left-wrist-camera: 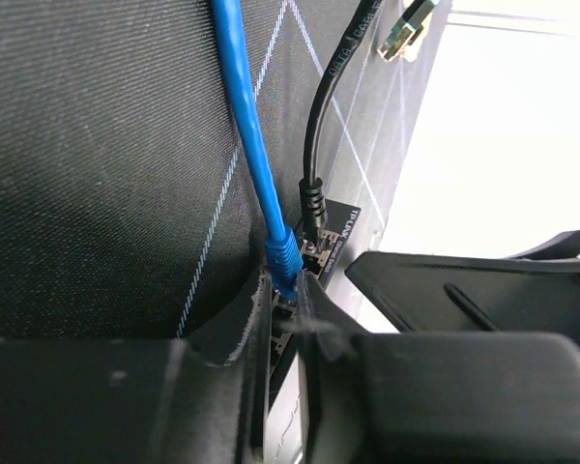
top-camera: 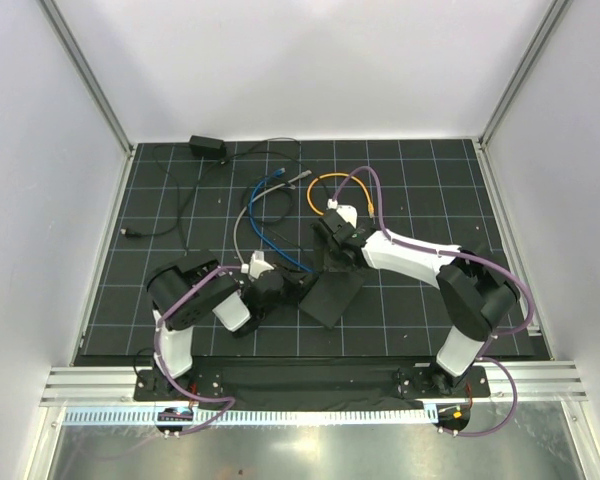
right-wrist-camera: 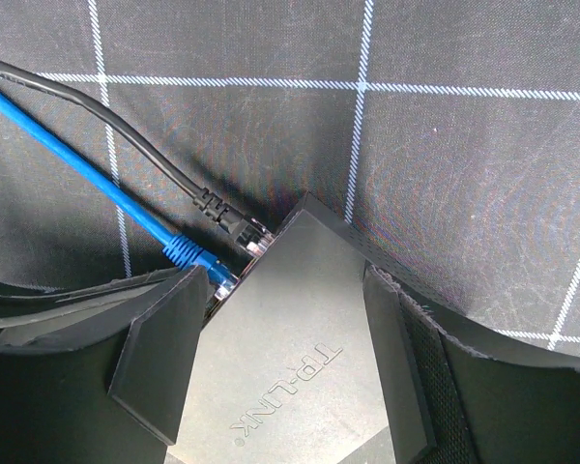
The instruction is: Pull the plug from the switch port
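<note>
The flat black switch (top-camera: 332, 295) lies mid-table; its lid (right-wrist-camera: 290, 358) fills the right wrist view. A blue plug (right-wrist-camera: 198, 259) and a black plug (right-wrist-camera: 234, 225) sit in ports on its long edge. My right gripper (right-wrist-camera: 280, 290) has one finger on each side of the box and holds it. In the left wrist view my left gripper (left-wrist-camera: 285, 290) has its two fingers pressed on either side of the blue plug (left-wrist-camera: 286, 259), right at the port. The blue cable (left-wrist-camera: 246, 116) runs up and away; the black plug (left-wrist-camera: 314, 208) sits beside it, untouched.
A small black power adapter (top-camera: 207, 146) lies at the back left with its thin lead. Orange (top-camera: 325, 190), grey (top-camera: 242, 225) and blue (top-camera: 265, 215) cables loop on the black grid mat behind the switch. A loose green-tipped plug (left-wrist-camera: 406, 29) lies further off.
</note>
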You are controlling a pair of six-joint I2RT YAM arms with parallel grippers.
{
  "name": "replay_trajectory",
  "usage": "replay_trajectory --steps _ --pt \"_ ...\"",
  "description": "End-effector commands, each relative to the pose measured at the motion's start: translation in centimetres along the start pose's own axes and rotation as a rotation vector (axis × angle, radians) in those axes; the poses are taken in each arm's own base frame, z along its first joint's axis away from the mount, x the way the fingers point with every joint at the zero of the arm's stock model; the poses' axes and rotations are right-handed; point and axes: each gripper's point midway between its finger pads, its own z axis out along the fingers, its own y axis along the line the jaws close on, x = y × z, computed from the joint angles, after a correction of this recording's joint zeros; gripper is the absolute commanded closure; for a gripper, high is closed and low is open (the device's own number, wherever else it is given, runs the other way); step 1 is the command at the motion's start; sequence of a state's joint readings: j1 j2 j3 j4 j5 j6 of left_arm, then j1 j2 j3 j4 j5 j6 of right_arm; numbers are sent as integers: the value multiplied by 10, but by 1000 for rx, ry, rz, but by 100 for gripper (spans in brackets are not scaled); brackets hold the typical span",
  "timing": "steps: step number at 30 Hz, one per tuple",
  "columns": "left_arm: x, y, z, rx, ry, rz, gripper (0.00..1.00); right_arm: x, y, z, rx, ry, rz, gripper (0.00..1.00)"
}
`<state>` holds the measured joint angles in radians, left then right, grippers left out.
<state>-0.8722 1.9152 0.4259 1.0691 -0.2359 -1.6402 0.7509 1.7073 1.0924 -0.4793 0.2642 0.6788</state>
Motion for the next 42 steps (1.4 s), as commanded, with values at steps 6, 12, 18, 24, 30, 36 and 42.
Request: replay_trajectory --steps 6,12,18,24,30,36,42 --pt "-7 65 -14 -181 -29 110 100 24 -3 0 104 55 -94 25" --pt "-12 69 -20 -188 -49 124 100 35 -12 5 168 61 -129 25" --pt "-21 67 -22 -168 -84 113 100 55 -18 12 212 90 -189 25" --pt "-49 55 -28 -142 -138 143 100 75 -26 10 192 119 -223 25" --pt "-65 16 -40 -131 -172 296 100 75 -22 6 133 105 -243 25" --pt "-112 -33 -52 -146 -272 412 100 60 -13 -17 66 57 -225 25" --pt "-107 -60 -57 -161 -161 507 90 35 -7 -47 37 -10 -183 21"
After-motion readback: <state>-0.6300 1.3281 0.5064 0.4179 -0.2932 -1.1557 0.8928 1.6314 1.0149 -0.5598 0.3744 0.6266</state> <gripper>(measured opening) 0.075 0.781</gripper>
